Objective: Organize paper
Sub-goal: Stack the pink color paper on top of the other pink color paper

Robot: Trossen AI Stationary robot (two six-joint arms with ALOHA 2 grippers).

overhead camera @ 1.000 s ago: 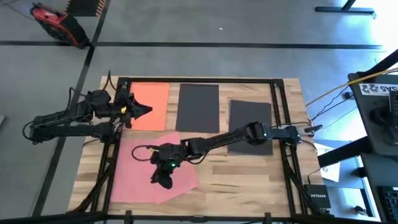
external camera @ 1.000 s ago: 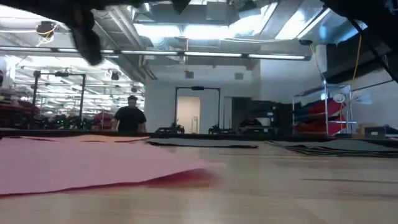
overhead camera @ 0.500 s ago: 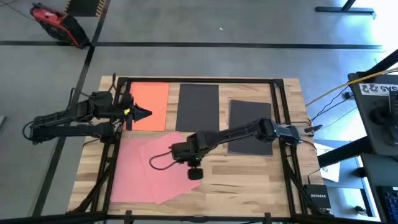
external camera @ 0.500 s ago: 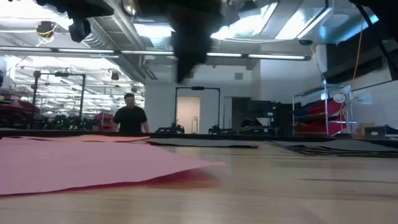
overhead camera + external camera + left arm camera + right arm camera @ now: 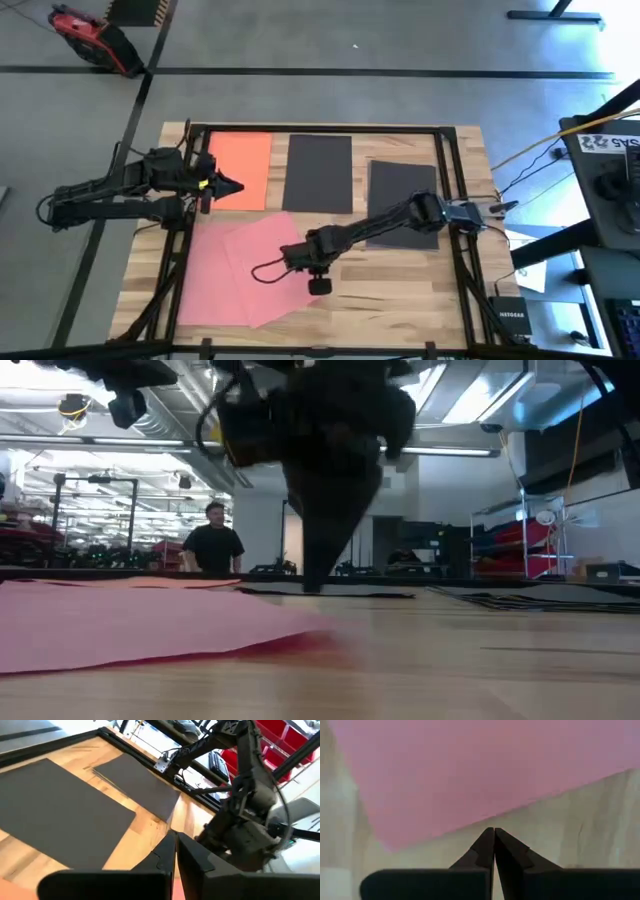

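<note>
Right gripper (image 5: 318,286): fingers pressed together with nothing between them, poised over bare wood just beside the right edge of the pink sheets; its wrist view shows the closed tips (image 5: 494,836) meeting just short of a pink corner.
Left gripper (image 5: 236,184): fingers closed on nothing, hanging over the near part of the orange sheet at the far left of the table; its wrist view shows the two dark tips (image 5: 176,851) shut against each other.
Pink paper (image 5: 240,270): two overlapping sheets at the near left of the table (image 5: 400,290), the upper one skewed across the lower; in the low view the pink edge (image 5: 150,625) lies nearly flat, slightly lifted at its right corner.
Orange paper (image 5: 246,160): flat at the far left, squared with the table edge.
Black paper, centre (image 5: 319,172): flat at the far middle, just right of the orange.
Black paper, right (image 5: 402,195): farther right, partly under the right arm.
Background: a person (image 5: 213,543) in a dark top stands in the room beyond the table.
</note>
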